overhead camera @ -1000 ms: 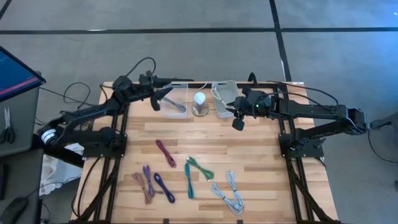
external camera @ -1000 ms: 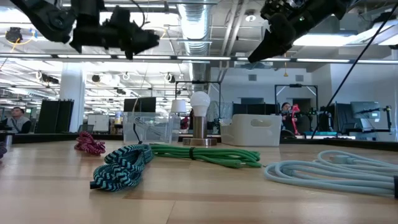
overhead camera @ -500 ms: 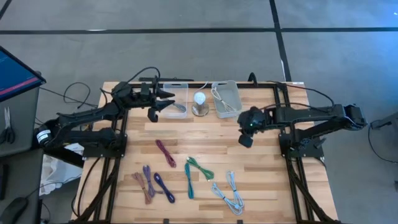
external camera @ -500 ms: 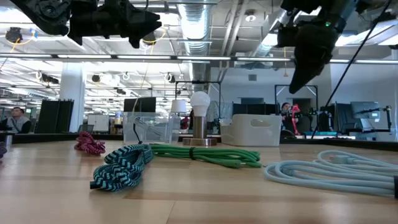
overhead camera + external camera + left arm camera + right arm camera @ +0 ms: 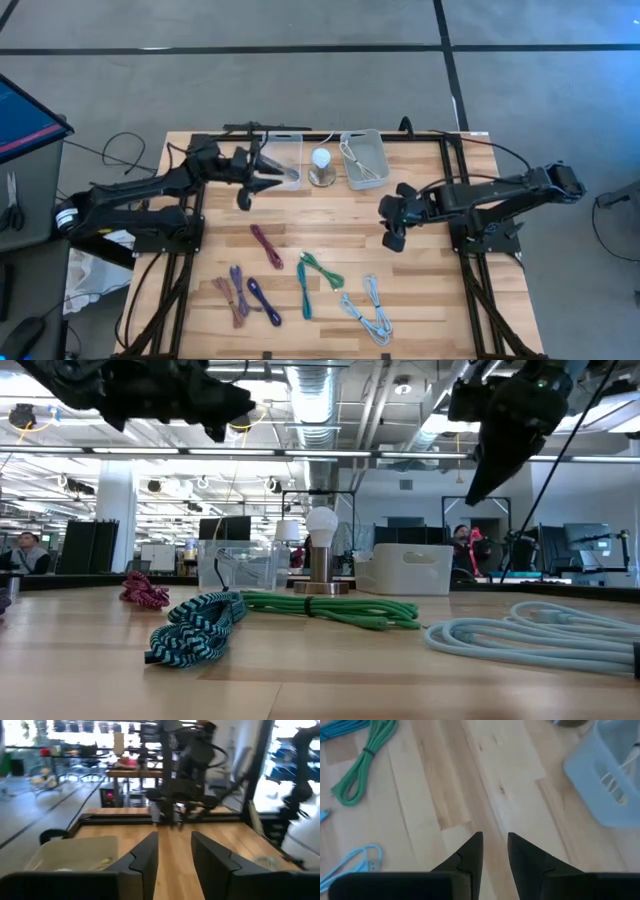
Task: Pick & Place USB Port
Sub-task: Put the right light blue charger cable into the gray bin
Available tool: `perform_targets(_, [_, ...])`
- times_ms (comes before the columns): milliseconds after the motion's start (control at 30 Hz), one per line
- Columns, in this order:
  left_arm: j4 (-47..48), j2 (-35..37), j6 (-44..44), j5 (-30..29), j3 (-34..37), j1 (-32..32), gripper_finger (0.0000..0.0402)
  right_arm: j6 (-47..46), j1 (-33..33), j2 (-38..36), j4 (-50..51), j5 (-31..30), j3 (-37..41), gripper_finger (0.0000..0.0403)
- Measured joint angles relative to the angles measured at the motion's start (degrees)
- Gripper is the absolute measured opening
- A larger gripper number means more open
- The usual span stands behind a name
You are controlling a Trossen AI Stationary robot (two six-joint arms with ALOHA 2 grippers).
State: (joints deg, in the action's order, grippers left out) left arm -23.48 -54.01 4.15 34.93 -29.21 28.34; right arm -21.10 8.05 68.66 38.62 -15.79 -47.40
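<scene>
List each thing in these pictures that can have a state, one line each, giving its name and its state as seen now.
left gripper: open, empty, above the table near the clear bin.
right gripper: fingers slightly apart, empty, over bare wood.
clear bin: upright, something dark inside.
grey bin: upright, holds a pale cable.
light bulb: upright on its base, unlit.
green cable: coiled, lying on the table.
light blue cable: coiled, lying on the table.
</scene>
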Motion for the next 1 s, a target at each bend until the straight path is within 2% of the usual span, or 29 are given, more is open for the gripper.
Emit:
perform_targets(133, [6.9,7.2,4.4,0.4,1.0,0.4,0.0087,0.0,2.7,-0.5,0.7,-4.9,0.0,0.0082])
perform_targets(300, [9.4,18.5,4.6,0.5,7.9,0.8,0.0064,-0.3,4.5,-0.9,4.4,-10.5,0.0,0.0082])
perform_targets(400, [9.5,24.7,2.4,0.5,12.7,0.8,0.0055,-4.0,4.7,-1.1,7.0,-12.3,0.0,0.0082])
perform_targets(567, [9.7,32.3,-1.5,0.2,18.4,0.8,0.0049,-13.5,5.9,-1.3,12.1,-11.9,0.0,0.0082])
perform_targets(733, [9.7,35.0,-1.6,-1.1,20.5,0.8,0.0050,-20.3,9.1,-1.2,12.3,-11.0,0.0,0.0082])
perform_targets(1000, [10.0,32.9,-1.5,-1.3,20.7,0.8,0.0050,-29.5,14.2,-1.1,11.7,-9.6,0.0,0.0082])
